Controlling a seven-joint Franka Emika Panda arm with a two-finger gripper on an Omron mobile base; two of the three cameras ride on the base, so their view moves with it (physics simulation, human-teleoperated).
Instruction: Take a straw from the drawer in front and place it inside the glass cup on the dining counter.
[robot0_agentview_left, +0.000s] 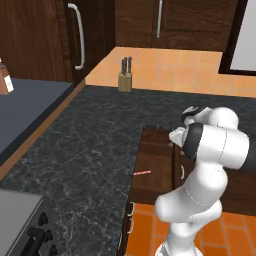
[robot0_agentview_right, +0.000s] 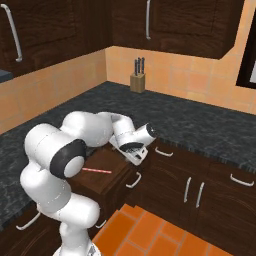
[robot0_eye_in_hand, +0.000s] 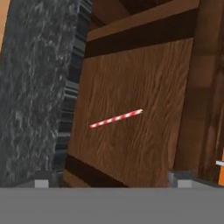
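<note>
A: From the left base view, the drawer (robot0_agentview_left: 152, 167) is pulled out, and the straw (robot0_agentview_left: 142, 172) lies flat on its floor, near the left wall; the arm hangs over the drawer's right side; what could go wrong?

B: The straw is very thin and lies flat; I think the fingers could close above it and catch nothing; they could also bump the wooden floor if they go too low.

A: And from the right base view?

B: The gripper (robot0_agentview_right: 138, 156) sits by the drawer's far right corner, above the wood and apart from the straw (robot0_agentview_right: 97, 171); if it comes down here it may hit the drawer wall; I cannot tell the fingers well from this side.

A: What about the hand view?

B: The two fingertips (robot0_eye_in_hand: 42, 180) stand wide apart and hold nothing; the straw (robot0_eye_in_hand: 116, 118) lies slanted in the middle of the drawer floor, away from both tips; since it is slanted, the fingers might push it along and make it roll away; the black counter (robot0_eye_in_hand: 30, 87) runs close beside the drawer.
</note>
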